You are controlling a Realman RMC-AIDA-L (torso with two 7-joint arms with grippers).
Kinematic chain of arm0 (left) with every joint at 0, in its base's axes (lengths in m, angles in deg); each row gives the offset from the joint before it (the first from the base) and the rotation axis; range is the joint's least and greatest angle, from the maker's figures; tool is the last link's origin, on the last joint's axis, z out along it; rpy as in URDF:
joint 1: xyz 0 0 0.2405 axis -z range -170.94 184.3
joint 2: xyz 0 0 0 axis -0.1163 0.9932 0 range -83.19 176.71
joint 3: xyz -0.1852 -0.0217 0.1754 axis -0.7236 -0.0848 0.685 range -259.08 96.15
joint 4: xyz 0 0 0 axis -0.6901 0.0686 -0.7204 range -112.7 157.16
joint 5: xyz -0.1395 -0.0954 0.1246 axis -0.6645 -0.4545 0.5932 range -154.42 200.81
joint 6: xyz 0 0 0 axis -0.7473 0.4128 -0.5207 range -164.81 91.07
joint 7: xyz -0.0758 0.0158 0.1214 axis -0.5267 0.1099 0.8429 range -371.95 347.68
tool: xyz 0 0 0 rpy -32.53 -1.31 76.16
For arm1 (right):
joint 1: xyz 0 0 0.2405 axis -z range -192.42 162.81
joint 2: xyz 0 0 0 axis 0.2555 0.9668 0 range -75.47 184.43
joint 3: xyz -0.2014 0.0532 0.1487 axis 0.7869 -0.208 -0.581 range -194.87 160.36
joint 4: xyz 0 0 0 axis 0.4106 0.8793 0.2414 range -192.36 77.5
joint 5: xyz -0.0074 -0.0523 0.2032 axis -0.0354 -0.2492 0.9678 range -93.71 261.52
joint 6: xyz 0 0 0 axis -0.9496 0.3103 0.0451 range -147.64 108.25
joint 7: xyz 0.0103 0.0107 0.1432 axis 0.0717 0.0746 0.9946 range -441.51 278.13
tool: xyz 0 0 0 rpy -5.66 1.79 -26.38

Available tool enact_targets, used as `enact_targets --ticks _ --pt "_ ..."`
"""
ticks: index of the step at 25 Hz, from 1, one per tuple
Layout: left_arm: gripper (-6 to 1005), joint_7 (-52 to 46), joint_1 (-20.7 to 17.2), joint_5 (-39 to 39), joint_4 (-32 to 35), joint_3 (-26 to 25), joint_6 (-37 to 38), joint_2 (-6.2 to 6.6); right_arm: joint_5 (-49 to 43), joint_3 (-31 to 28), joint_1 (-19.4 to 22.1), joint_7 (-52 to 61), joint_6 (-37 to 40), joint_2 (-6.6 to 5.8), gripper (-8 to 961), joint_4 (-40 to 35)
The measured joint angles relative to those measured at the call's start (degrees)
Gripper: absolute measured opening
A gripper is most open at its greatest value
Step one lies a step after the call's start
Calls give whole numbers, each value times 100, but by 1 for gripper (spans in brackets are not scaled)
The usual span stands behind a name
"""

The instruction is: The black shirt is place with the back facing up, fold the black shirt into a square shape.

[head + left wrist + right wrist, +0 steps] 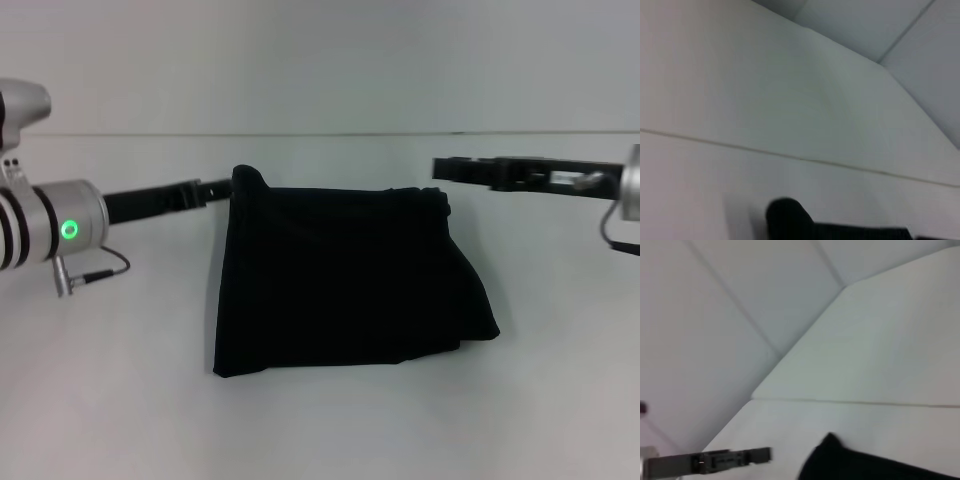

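- Left gripper: enters from the left edge of the head view at mid-height and reaches toward centre. Its tip meets the upper-left corner of the black shirt, where the cloth bunches up into a small peak. It is open, not clamped on that corner.
- Black shirt: centre of the frame on the white table, already a compact block, roughly rectangular. The top edge runs between the two arms, held by neither; the lower edge rests on the table. The lower-right corner flares out past the rest.
- Right gripper: comes in from the right edge, upper half of the frame, tip at the shirt's upper-right corner. It is still open and not yet holding the cloth.
- Wrist views: each shows a dark fabric corner at the bottom of the frame against the white surface; the right one also shows a gripper's dark fingers at lower left.
- Progress: sleeves appear tucked in and the width reduced. What seems left is grasping the top edge and folding it over to finish the last fold, then tidying the flared corner to get a square.
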Motion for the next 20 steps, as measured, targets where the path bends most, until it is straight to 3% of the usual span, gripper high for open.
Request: enact_targets --ticks 2,5,13,20 --pt "637 210 -55 -4 -18 -37 318 -16 -2 141 -155 -13 -111 57 536 70" --pt "709 446 -93 -5 -45 -45 584 -40 -5 404 -339 -66 -423 134 381 224" --pt "715 550 -112 -10 -60 -159 657 -45 -6 946 -756 -433 -1818 373 44 846" --pt "714 551 -90 -10 -59 -199 655 -32 -3 1335 -782 -443 -2856 467 13 1226"
